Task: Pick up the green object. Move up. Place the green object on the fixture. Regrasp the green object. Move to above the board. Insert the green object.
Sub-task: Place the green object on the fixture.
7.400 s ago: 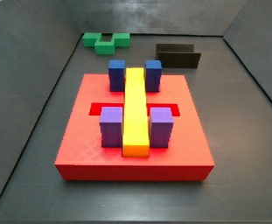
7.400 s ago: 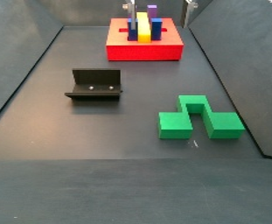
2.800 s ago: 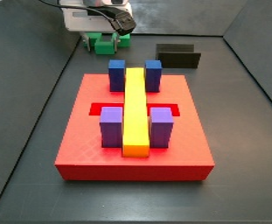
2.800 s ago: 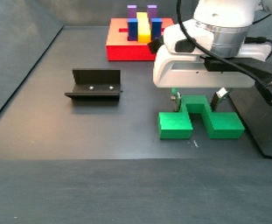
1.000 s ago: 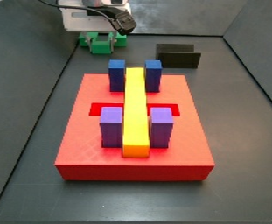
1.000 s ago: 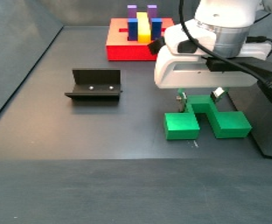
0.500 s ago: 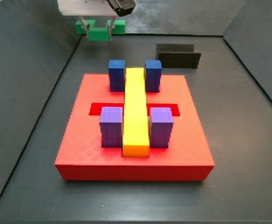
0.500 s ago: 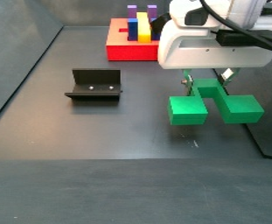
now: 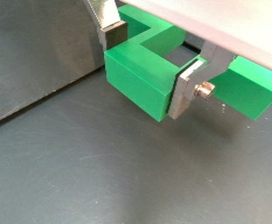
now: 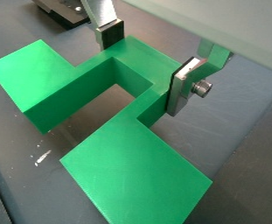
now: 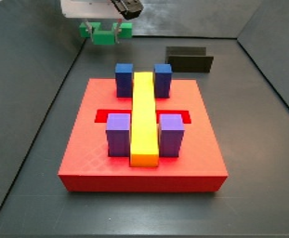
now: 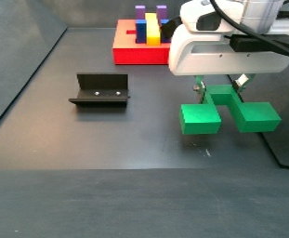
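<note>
The green object point(image 12: 228, 113) is a matte green arch piece held off the floor by my gripper point(image 12: 221, 89) at the far corner from the board. My gripper is shut on its centre block, seen in both wrist views point(image 9: 149, 54) point(image 10: 142, 83), with silver fingers point(image 10: 184, 87) pressed on either side. In a side view it hangs under the white hand point(image 11: 104, 33). The fixture point(image 12: 100, 90) stands on the floor to one side, also visible in a side view point(image 11: 190, 59). The red board point(image 11: 144, 138) carries blue blocks, purple blocks and a yellow bar.
Dark grey walls close in the floor on all sides point(image 11: 35, 102). The board's recess point(image 11: 110, 117) shows beside the purple blocks. The board also shows far back in a side view point(image 12: 151, 48).
My gripper has risen with the green object in it, lifting it off the floor since a second ago. In the last half second my gripper moved only slightly.
</note>
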